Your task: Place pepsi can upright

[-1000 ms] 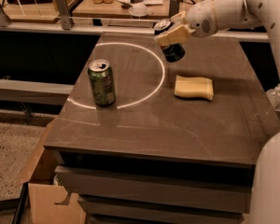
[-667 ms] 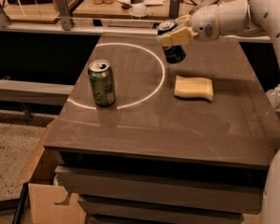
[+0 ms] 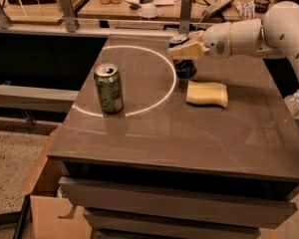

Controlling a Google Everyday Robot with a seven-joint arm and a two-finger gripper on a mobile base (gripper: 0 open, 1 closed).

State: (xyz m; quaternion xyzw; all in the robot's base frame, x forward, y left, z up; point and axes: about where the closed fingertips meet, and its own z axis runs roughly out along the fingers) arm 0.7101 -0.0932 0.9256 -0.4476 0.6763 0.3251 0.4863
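Observation:
The pepsi can (image 3: 185,67) is dark blue and stands upright at the back middle of the table (image 3: 179,133), with its base at or just above the surface. It is right next to the left end of a yellow sponge (image 3: 207,93). My gripper (image 3: 186,49) reaches in from the right on a white arm (image 3: 249,34). Its tan fingers (image 3: 189,49) are closed on the top part of the can. The can's upper end is visible just above the fingers.
A green can (image 3: 108,87) stands upright at the left of the table, on a white circle line (image 3: 162,96). A rail with metal posts (image 3: 186,11) runs behind the table. A cluttered desk lies beyond it. A cardboard box (image 3: 50,213) sits on the floor at lower left.
My gripper has lowered the pepsi can toward the table and turned it from tilted to upright. The green can and sponge have not moved.

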